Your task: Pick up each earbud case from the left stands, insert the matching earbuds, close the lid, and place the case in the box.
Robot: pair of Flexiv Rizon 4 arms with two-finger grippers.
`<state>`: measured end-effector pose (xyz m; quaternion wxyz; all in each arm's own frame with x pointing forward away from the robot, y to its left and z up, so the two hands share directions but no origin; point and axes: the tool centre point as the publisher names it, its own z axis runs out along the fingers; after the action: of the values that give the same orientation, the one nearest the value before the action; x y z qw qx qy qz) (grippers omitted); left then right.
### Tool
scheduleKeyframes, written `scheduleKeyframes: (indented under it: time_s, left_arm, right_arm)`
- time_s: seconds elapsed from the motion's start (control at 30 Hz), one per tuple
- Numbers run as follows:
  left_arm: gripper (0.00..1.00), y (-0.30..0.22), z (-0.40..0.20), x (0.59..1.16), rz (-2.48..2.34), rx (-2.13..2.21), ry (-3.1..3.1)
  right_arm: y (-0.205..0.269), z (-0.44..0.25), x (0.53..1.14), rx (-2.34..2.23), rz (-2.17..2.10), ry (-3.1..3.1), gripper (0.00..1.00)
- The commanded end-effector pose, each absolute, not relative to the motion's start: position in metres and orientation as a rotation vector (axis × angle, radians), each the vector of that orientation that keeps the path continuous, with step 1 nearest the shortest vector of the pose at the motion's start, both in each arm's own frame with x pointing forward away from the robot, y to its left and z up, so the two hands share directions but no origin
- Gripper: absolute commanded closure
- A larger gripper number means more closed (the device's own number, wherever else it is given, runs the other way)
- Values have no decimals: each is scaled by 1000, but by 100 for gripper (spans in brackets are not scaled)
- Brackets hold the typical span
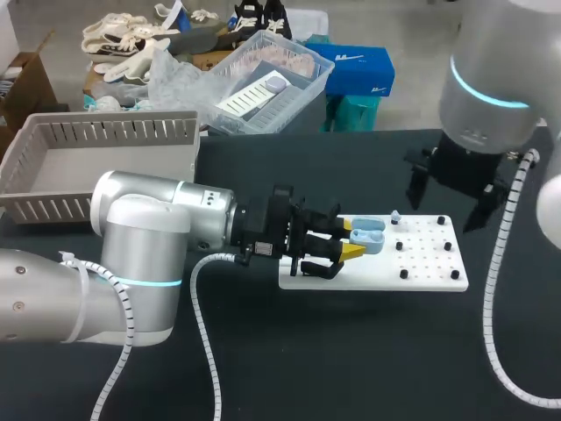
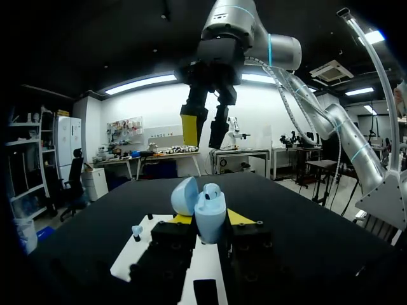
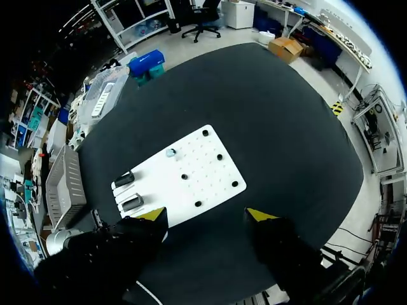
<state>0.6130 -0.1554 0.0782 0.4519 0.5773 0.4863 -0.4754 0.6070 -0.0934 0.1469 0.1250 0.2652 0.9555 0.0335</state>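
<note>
Left gripper [image 1: 351,239] is clenched on the one light-blue earbud case [image 2: 208,219], lid open, held over the stand end of the white board [image 1: 429,263] - right gripper [image 1: 456,189] hangs spread and empty above the other end. My worry: the loose earbud [image 3: 170,152] is tiny, so an off-centre pinch could flick it away or seat it crooked. Count - one case, one loose bud plus seemingly one seated, two bare stands [image 3: 132,202], one grey box [image 1: 123,132].

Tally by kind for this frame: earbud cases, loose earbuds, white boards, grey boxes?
Earbud case: 1
Loose earbud: 1
White board: 1
Grey box: 1
Total: 4
</note>
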Motion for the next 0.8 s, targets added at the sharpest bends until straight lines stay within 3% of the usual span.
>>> scheduleKeyframes:
  time_s: [0.03, 0.5, 0.8]
  left_arm:
    - [100, -155, 78, 613, -1172, 1424, 1201]
    - [100, -144, 68, 610, -1151, 1400, 1246]
    - [100, -126, 68, 620, -1094, 1377, 1270]
  right_arm:
    - [-106, 132, 616, 730, 248, 2774, 26]
    - [-110, 112, 656, 608, 241, 2844, 25]
    - [-97, 97, 674, 533, 229, 2884, 39]
